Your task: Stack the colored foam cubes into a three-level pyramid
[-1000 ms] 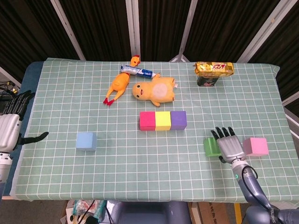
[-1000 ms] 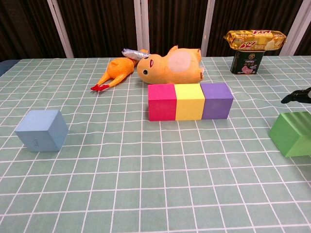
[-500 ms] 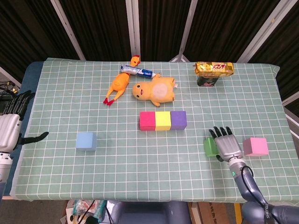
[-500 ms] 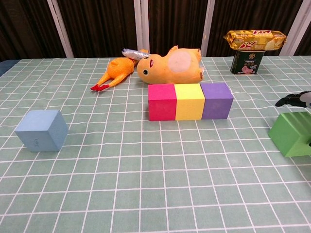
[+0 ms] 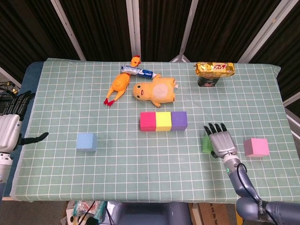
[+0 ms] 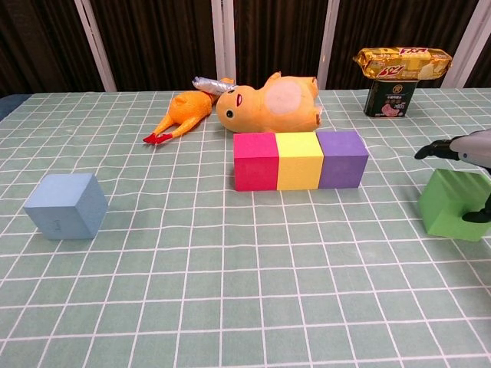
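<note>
The green foam cube (image 6: 451,204), matte and square-edged, sits under the right hand (image 5: 220,141), fingers over its top.

Right hand (image 5: 220,142) low — left hand (image 5: 10,125) spread.

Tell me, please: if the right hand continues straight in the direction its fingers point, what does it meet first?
Probably the table top. The right hand, over the green cube, points up-table; the purple cube lies left of that line, though depth is unclear.
</note>
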Action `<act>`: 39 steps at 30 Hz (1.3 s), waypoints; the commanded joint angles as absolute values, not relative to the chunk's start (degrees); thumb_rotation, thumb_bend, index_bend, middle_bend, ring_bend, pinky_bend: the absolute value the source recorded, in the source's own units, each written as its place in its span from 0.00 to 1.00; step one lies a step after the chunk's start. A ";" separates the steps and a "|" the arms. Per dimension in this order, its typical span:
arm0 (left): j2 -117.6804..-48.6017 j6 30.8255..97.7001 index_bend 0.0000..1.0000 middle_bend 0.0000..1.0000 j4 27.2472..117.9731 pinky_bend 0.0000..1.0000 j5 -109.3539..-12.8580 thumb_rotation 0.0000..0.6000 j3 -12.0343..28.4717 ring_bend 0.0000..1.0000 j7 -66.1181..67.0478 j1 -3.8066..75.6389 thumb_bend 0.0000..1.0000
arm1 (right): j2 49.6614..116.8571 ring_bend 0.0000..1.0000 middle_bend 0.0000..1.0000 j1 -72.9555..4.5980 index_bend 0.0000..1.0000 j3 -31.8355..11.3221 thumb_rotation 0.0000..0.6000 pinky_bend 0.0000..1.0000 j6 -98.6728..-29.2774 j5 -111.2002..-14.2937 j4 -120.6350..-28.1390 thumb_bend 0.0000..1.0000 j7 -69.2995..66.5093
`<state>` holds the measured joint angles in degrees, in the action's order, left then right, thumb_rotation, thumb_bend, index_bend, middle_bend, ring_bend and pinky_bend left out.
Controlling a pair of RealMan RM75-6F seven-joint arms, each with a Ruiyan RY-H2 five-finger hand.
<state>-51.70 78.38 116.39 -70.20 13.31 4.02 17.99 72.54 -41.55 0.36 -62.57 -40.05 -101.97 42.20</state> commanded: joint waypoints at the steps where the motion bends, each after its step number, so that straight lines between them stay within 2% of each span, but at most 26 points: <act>1: -51.67 78.37 0.00 0.02 116.39 0.00 -70.26 1.00 13.29 0.00 3.95 17.97 0.10 | 72.25 0.02 0.12 -41.49 0.00 0.38 1.00 0.00 -62.40 -39.37 -102.40 0.30 42.38; 4: -51.67 78.26 0.00 0.02 116.42 0.00 -70.33 1.00 13.21 0.00 3.92 17.97 0.11 | 72.10 0.07 0.21 -41.24 0.00 0.30 1.00 0.00 -62.48 -38.93 -102.52 0.30 42.06; 7: -51.68 78.17 0.00 0.02 116.45 0.00 -70.52 1.00 13.11 0.00 3.94 17.98 0.11 | 71.94 0.10 0.23 -41.00 0.00 0.11 1.00 0.00 -62.39 -38.72 -102.78 0.30 41.40; 27: -51.56 78.24 0.00 0.02 116.40 0.00 -70.71 1.00 13.18 0.00 3.36 17.88 0.11 | 71.92 0.12 0.24 -39.89 0.00 -2.28 1.00 0.00 -62.67 -36.30 -103.87 0.30 37.05; 34: -51.60 78.14 0.00 0.02 116.40 0.00 -70.72 1.00 13.09 0.00 3.46 17.89 0.11 | 72.64 0.19 0.32 -39.37 0.00 -2.32 1.00 0.00 -63.48 -37.07 -102.99 0.30 36.56; 39: -51.65 78.15 0.00 0.02 116.40 0.00 -70.68 1.00 13.08 0.00 3.52 17.89 0.11 | 72.93 0.22 0.34 -39.03 0.00 -2.26 1.00 0.00 -63.83 -37.36 -102.48 0.30 36.55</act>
